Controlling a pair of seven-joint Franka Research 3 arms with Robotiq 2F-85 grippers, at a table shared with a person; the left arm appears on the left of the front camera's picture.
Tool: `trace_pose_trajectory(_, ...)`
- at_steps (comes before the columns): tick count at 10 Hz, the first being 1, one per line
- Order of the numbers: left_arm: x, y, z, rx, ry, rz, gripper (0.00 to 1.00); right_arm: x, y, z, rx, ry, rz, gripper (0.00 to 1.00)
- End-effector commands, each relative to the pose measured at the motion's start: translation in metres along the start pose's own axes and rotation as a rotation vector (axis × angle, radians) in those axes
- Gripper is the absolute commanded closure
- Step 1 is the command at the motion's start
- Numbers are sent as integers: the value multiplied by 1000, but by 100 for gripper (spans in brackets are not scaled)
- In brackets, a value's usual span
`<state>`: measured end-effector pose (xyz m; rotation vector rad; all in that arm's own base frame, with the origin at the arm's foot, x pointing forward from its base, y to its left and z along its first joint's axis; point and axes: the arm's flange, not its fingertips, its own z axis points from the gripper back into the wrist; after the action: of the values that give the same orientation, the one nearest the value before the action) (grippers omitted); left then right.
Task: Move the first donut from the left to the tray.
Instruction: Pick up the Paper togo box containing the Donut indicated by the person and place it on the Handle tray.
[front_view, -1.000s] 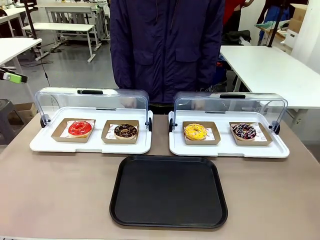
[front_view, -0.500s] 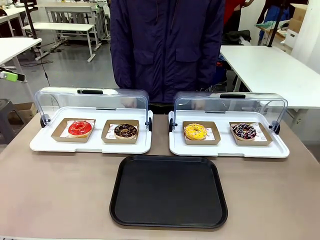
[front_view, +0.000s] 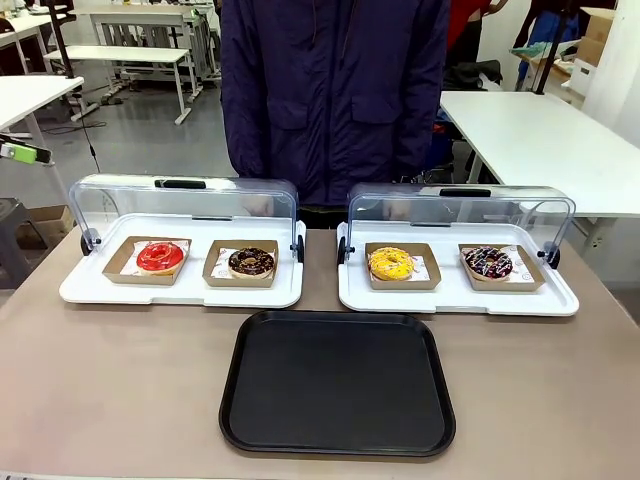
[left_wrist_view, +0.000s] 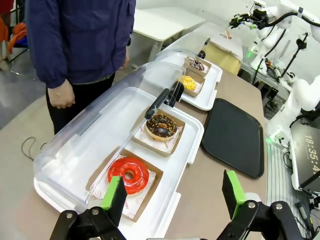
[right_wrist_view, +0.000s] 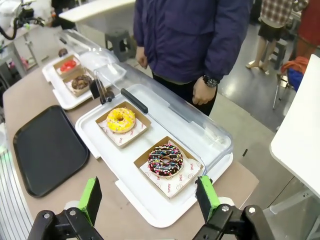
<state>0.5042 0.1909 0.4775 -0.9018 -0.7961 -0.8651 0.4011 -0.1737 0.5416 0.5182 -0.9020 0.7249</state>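
Red glaze, glossy and probably sticky, covers the first donut from the left (front_view: 160, 257). It sits in a shallow brown cardboard holder (front_view: 118, 270) at the left end of the left-hand white tray (front_view: 180, 292), in the left middle of the front view. The clear lid (front_view: 180, 198) stands swung back behind it, so the way in from above looks free. The donut is likely light, soft and easily dented, and pads pressed into the glaze would smear it and could slip. The stiffer holder seems the better place to take hold, pinching across its two opposite walls or on the outer wall, away from the chocolate donut (front_view: 251, 262) just beside it. Thin card may buckle, so a gentle squeeze is wanted. The left gripper (left_wrist_view: 174, 192) hangs off to the left of the donut with its jaws spread wide and nothing between them. The right gripper (right_wrist_view: 149, 196) is likewise released and empty off to the side of the other white tray. The black tray (front_view: 337, 385) lies bare at lower centre, near the white trays.
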Motion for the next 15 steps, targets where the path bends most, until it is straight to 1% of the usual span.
trace_pose_trajectory(1, 0, -5, -1, 7, 13, 5, 0, -2, 1, -3, 6, -32, 19, 0)
trace_pose_trajectory(15, 0, -5, -1, 7, 13, 5, 0, -2, 1, -3, 6, -32, 19, 0)
